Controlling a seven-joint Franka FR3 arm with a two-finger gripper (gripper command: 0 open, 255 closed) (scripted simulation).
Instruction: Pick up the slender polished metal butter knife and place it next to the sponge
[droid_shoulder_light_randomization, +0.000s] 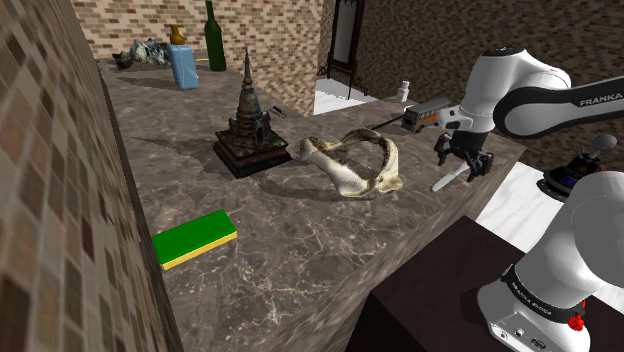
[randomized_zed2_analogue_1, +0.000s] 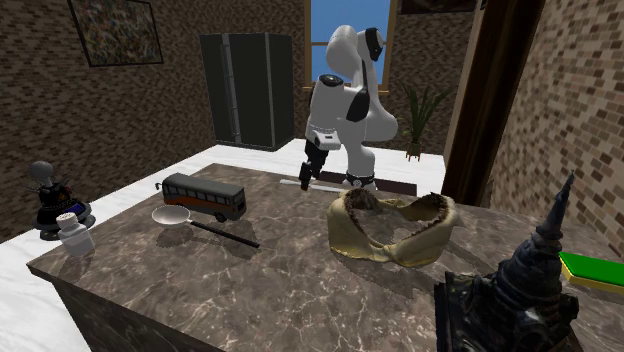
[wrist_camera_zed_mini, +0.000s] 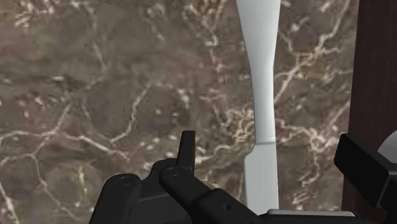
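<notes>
The butter knife (wrist_camera_zed_mini: 264, 95) is long, thin and pale. It lies flat on the brown marble tabletop (droid_shoulder_light_randomization: 300, 250), close to the edge nearest the robot's dark stand (droid_shoulder_light_randomization: 440, 290). The black jaws hang just over it and are spread wide. In the wrist view the knife runs between the two fingers (wrist_camera_zed_mini: 186, 149), and neither one touches it. In the shoulder view the knife shows as a small pale bar right under the jaws. The white arm (droid_shoulder_light_randomization: 520, 95) bends over from the stand and reaches down to that spot. Near the knife sits a big tan bone (droid_shoulder_light_randomization: 355, 165) with teeth, curved like an open mouth. Past that stands a dark, pointy tower statue (droid_shoulder_light_randomization: 248, 125). The sponge (droid_shoulder_light_randomization: 195, 238) is green on top and yellow below. It lies well apart from the knife, over by the brick wall (droid_shoulder_light_randomization: 50, 200) at the shoulder view's lower left. A little toy bus (droid_shoulder_light_randomization: 428, 113) and a small white bottle (droid_shoulder_light_randomization: 404, 92) sit on the tabletop beyond the jaws. At the far end are a blue bottle (droid_shoulder_light_randomization: 182, 65) and a tall green bottle (droid_shoulder_light_randomization: 213, 38).
</notes>
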